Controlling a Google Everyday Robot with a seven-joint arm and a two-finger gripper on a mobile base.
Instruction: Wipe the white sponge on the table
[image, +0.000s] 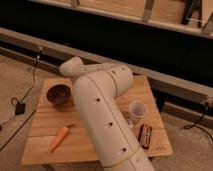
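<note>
The robot's white arm (102, 115) rises from the near edge of the worktop (44, 122) and runs across its middle to an elbow near the far edge, hiding a broad strip of the planks. The hand is out of sight behind this arm, but it is shut; I cannot tell whether it is clamped on anything thin. The white sponge cannot be made out either; any part of the middle strip where it might lie is covered.

To the left of the arm, near the far left corner, stands a dark brown bowl (58, 93). A carrot (59, 138) lies tilted toward the near left corner, apart from the bowl. Right of the arm, a pale translucent cup (137, 108) stands upright near the right edge, with a small pale item (129, 121) just beside it against the arm, too unclear to name. Nearer the near right corner lies a dark packet (145, 135) with red markings; its print cannot be read.

On the floor to the left sits a small black box (19, 108). A grey rail (165, 82) runs behind the far edge.
</note>
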